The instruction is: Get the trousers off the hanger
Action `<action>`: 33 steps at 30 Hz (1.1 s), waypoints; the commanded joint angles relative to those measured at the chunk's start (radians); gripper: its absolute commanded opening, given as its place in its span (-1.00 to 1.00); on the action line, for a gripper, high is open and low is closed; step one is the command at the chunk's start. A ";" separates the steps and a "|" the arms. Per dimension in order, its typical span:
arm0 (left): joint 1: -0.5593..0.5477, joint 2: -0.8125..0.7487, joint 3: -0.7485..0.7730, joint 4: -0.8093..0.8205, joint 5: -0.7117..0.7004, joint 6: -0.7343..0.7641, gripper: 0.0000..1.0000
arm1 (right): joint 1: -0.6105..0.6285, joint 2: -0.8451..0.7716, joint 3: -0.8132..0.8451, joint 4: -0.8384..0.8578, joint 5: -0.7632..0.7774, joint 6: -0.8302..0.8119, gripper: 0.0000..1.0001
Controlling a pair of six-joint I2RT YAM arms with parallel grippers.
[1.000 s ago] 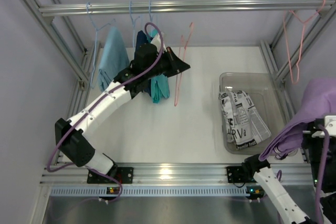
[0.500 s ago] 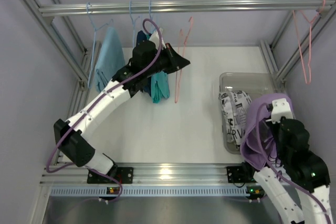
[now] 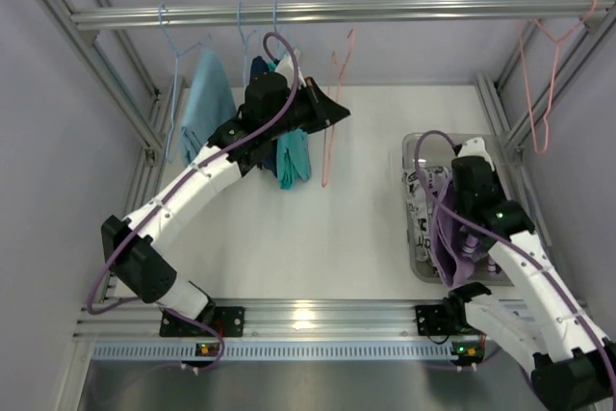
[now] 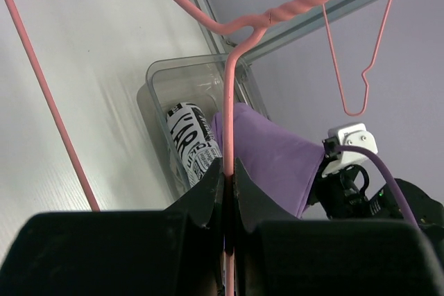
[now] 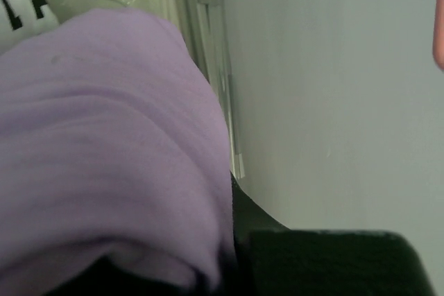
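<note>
Looking down from the top camera, the left arm stretches diagonally up toward the rail (image 3: pixel 385 12). The left gripper (image 3: pixel 332 115) is at the bare pink hanger (image 3: pixel 325 163); its jaws are too small to read here, and I cannot tell whether the hook rests on the rail. The right arm folds over the clear bin (image 3: pixel 416 141), and the right gripper (image 3: pixel 454 233) is buried in the purple trousers (image 3: pixel 443 257), which are bunched above a newsprint-patterned cloth (image 3: pixel 421 209).

From the left wrist, the jaws are pinched shut on the hanger's wire below its twisted neck. The hook is cut off at the frame edge. The trousers sit over the bin, well apart from the hanger.

From the right wrist, purple cloth hides all but one dark finger edge. The jaws are clamped on the trousers.
</note>
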 commanded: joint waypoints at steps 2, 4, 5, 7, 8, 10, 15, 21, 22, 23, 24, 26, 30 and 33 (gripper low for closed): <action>-0.004 0.006 0.056 0.035 -0.013 0.007 -1.00 | -0.017 0.065 0.105 0.235 0.180 0.043 -1.00; -0.004 0.008 0.068 0.030 -0.018 0.015 -1.00 | -0.017 0.096 0.142 0.221 0.163 0.057 -1.00; -0.003 0.009 0.071 0.029 -0.019 0.019 -1.00 | -0.018 0.112 0.154 0.222 0.171 0.065 -1.00; -0.004 0.012 0.082 0.027 -0.021 0.024 -1.00 | -0.027 0.169 0.162 0.230 0.183 0.072 -1.00; -0.003 0.014 0.083 0.029 -0.021 0.024 -1.00 | -0.030 0.183 0.170 0.229 0.176 0.085 -1.00; -0.003 0.014 0.087 0.033 -0.016 0.025 -1.00 | -0.032 0.227 0.173 0.258 0.156 0.094 -1.00; -0.003 0.018 0.094 0.024 -0.012 0.047 -1.00 | -0.032 0.367 0.205 0.266 0.091 0.115 -0.88; -0.003 -0.003 0.064 0.044 0.030 0.081 -1.00 | -0.037 0.398 0.210 0.151 -0.154 0.158 0.11; -0.004 -0.009 0.054 0.053 0.036 0.084 -1.00 | -0.038 0.377 0.213 0.141 -0.188 0.158 0.17; -0.004 -0.018 0.039 0.065 0.043 0.085 -1.00 | -0.038 0.326 0.222 0.134 -0.266 0.149 0.35; -0.006 -0.023 0.033 0.072 0.065 0.087 -1.00 | -0.040 0.300 0.231 0.109 -0.310 0.146 0.39; -0.014 -0.032 0.024 0.087 0.088 0.104 -1.00 | -0.038 0.210 0.265 0.086 -0.422 0.140 0.62; -0.075 -0.069 -0.007 0.119 0.117 0.154 -1.00 | -0.040 0.059 0.328 0.014 -0.597 0.149 0.99; -0.125 -0.092 -0.025 0.125 0.094 0.174 -1.00 | -0.041 -0.036 0.363 -0.024 -0.676 0.190 0.99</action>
